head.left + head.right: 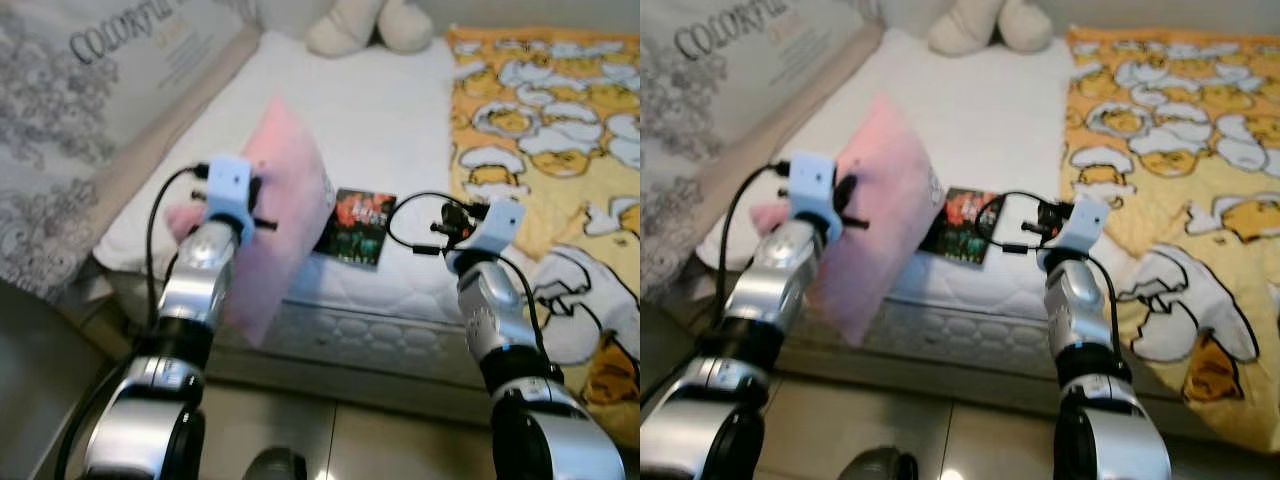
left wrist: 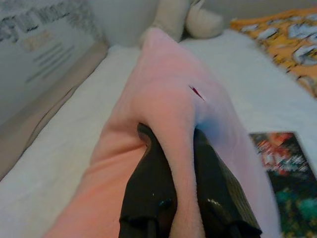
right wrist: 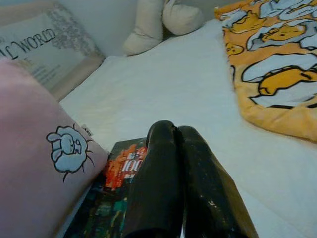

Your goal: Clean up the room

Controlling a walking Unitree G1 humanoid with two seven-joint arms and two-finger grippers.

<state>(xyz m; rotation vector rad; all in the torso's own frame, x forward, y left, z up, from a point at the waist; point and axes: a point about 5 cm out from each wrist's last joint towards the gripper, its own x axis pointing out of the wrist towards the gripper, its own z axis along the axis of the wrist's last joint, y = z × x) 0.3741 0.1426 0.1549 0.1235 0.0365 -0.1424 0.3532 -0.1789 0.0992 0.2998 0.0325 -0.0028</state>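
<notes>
Currently: left gripper (image 2: 184,163) closed on a fold of soft pink square fabric cushion (image 1: 285,215), one black finger (image 2: 151,191) on each side of the pinched plush. Cushion held tilted over near edge of white quilted mattress (image 1: 380,120), lower corner hanging past bed edge. Small white-and-blue cartoon print (image 3: 69,147) visible on cushion face. Right gripper (image 3: 177,148) above mattress, fingers pressed together, nothing between them. Dark glossy book with red lettering (image 1: 357,226) flat on mattress, just beside cushion, to the left of right gripper's tips. Yellow blanket with cartoon egg pattern (image 1: 550,120) covering bed's right side. Cream plush toy (image 1: 365,25) at far end.
</notes>
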